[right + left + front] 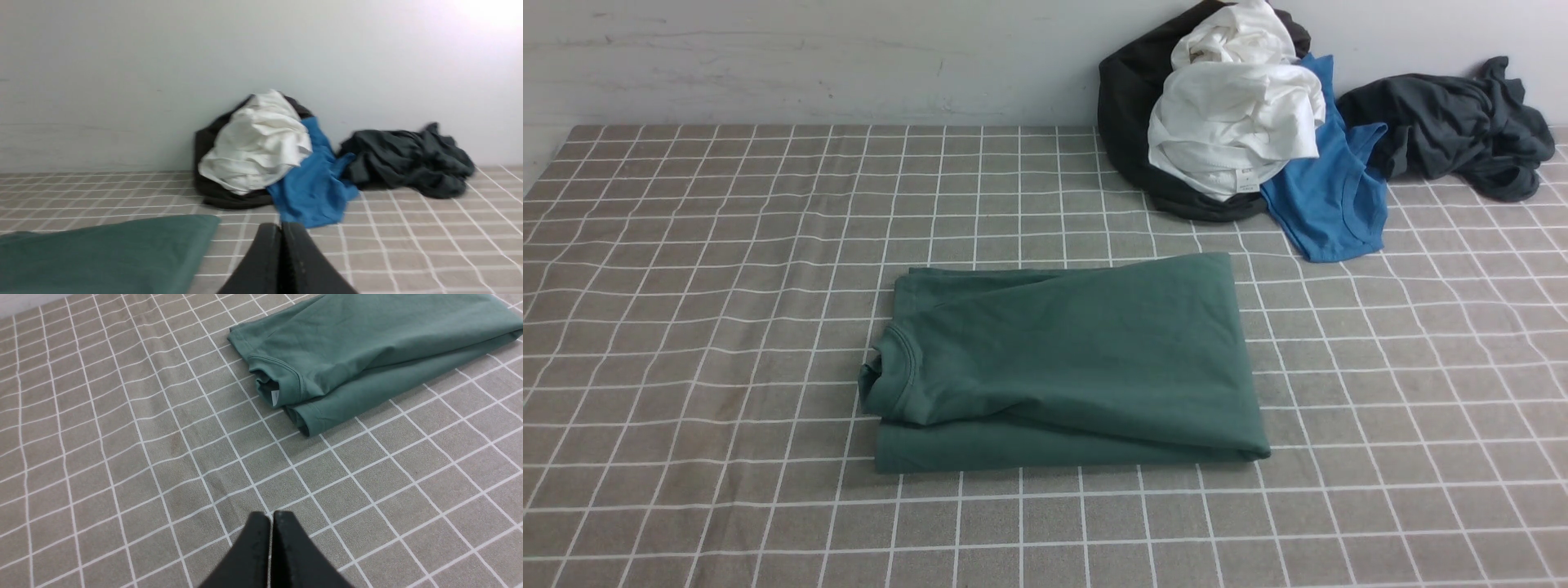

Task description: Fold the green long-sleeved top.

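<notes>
The green long-sleeved top [1070, 359] lies folded into a flat rectangle in the middle of the checked cloth, its ribbed neck at the left end. In the left wrist view the green top [367, 347] shows its white neck label. My left gripper [271, 516] is shut and empty, hanging over bare cloth well apart from the top. My right gripper [281, 227] is also shut with nothing in it, off to the side of the top's corner [102, 249]. Neither arm appears in the front view.
A heap of clothes leans on the back wall at the right: a black garment [1127, 98], a white one [1233, 122], a bright blue top [1331, 196] and a dark charcoal-grey garment [1454, 122]. The grey checked tablecloth [727, 286] covers the whole table.
</notes>
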